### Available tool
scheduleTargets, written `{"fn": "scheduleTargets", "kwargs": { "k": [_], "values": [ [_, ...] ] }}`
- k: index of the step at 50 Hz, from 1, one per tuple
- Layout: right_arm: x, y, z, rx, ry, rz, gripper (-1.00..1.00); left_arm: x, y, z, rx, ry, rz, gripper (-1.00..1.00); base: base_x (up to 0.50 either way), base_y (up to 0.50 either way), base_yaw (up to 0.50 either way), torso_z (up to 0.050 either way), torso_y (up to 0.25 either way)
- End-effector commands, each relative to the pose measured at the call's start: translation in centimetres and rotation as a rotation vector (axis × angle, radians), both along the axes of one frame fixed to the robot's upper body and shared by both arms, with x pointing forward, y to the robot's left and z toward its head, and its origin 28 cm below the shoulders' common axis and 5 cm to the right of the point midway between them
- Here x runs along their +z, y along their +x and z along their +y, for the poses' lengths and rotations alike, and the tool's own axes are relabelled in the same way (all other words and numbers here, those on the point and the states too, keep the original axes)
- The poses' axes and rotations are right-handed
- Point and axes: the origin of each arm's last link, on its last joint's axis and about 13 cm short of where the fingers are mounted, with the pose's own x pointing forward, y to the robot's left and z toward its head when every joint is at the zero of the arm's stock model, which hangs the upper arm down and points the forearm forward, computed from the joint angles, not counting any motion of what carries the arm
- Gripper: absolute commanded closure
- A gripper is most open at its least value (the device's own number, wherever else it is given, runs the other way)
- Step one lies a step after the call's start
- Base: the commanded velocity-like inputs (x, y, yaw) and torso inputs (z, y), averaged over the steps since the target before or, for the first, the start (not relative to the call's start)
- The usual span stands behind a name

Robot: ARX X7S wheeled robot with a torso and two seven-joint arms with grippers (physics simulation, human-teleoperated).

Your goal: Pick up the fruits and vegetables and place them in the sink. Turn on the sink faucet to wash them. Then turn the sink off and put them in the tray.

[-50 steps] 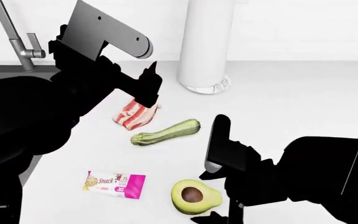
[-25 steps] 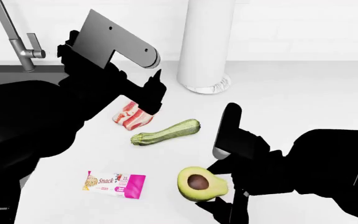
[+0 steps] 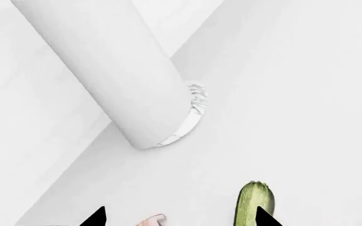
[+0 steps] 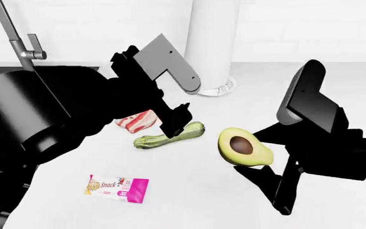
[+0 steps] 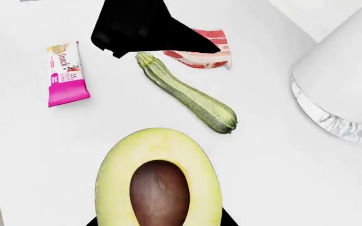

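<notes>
The right end effector (image 4: 259,164) grips the halved avocado with yellow-green flesh and brown pit (image 4: 244,147), lifted clear of the white surface (image 4: 189,191). The left end effector (image 4: 175,125) hovers spread wide above the slim, pale green striped zucchini (image 4: 169,135), which lies on the surface between the red-and-white bacon piece (image 4: 137,121) and the avocado, the pink snack bar wrapper (image 4: 116,188) nearer
</notes>
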Motion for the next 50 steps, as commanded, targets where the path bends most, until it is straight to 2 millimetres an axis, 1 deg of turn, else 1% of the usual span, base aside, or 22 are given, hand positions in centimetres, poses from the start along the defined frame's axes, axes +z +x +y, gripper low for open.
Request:
{"fn": "scheduleTargets", "kwargs": {
  "k": [1,13,32,50],
  "values": [
    [1.3,-1.0,-1.4,-0.062,0.025,-0.062,1.00,0.4,1.7,-0.1,-0.040,0.049,0.120,-1.00,0.00,0.00,0.00,0.000,0.000],
    [1.8,-1.2,-1.9,-0.099,0.039,-0.083,1.00,-0.5,2.4,-0.4,-0.067,0.057,0.196,-1.00,0.00,0.00,0.00,0.000,0.000],
    [1.3,-0.5,-1.4,-0.081,0.037,-0.066,1.00,-3.4,3.8,-1.5,-0.086,0.078,0.268,-1.00,0.00,0.00,0.00,0.000,0.000],
    [1.3,-0.2,-1.3,-0.080,0.038,-0.066,1.00,-5.1,4.5,-2.6,-0.083,0.093,0.319,-1.00,0.00,0.00,0.00,0.000,0.000]
  ]
}}
